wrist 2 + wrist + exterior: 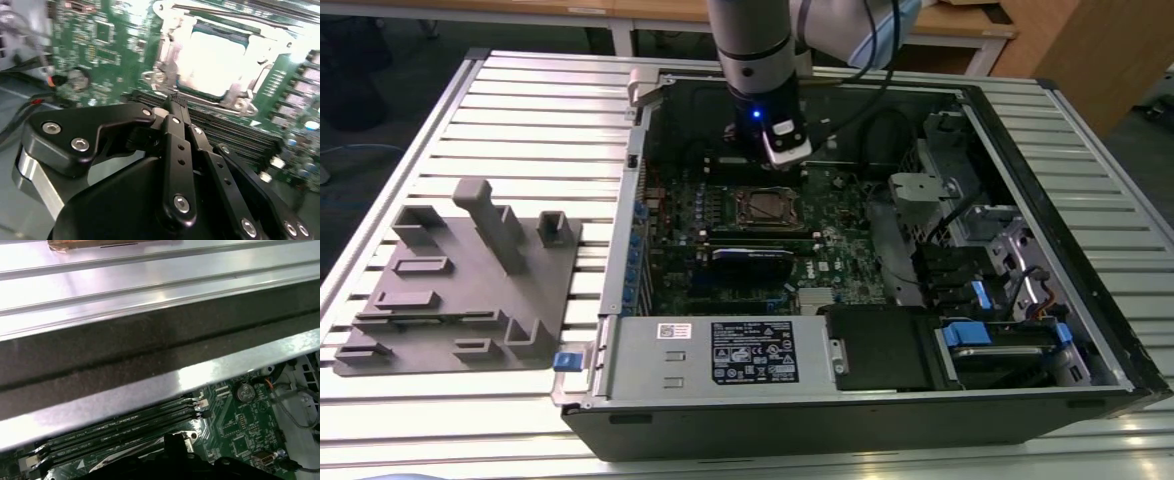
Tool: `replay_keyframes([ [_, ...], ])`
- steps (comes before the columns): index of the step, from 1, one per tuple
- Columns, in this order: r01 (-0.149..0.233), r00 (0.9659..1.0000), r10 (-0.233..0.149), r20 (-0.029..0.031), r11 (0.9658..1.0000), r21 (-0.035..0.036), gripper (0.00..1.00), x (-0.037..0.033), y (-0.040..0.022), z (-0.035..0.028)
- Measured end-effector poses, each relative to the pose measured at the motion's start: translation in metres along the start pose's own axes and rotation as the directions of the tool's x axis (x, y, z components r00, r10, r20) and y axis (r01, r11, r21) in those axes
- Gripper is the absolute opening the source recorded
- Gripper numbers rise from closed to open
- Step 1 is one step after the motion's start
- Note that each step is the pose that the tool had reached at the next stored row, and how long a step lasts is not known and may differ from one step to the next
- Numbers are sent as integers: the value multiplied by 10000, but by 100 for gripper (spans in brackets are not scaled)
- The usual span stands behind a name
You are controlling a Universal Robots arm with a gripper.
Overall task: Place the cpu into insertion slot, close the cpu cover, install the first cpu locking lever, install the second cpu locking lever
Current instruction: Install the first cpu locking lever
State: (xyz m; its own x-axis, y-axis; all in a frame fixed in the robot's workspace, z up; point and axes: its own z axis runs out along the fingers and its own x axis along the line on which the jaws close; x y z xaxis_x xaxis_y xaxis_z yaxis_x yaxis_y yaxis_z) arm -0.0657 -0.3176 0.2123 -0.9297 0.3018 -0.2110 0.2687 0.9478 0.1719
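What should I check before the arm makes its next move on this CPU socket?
1. cpu seated in the insertion slot: ok, its bright metal top lies inside the socket in the second wrist view.
2. cpu cover down: looks ok, the frame seems to lie flat around the chip.
3. Locking levers latched: cannot tell.
4. gripper empty: ok, its fingers meet with nothing between them.
5. Gripper off the board: ok, it hangs above the memory modules beside the socket, touching nothing.
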Motion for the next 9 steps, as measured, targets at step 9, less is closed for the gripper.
replay_keyframes([
  [9,-121,9880,201,-1532,9986,524,11,-22,5,15],
])
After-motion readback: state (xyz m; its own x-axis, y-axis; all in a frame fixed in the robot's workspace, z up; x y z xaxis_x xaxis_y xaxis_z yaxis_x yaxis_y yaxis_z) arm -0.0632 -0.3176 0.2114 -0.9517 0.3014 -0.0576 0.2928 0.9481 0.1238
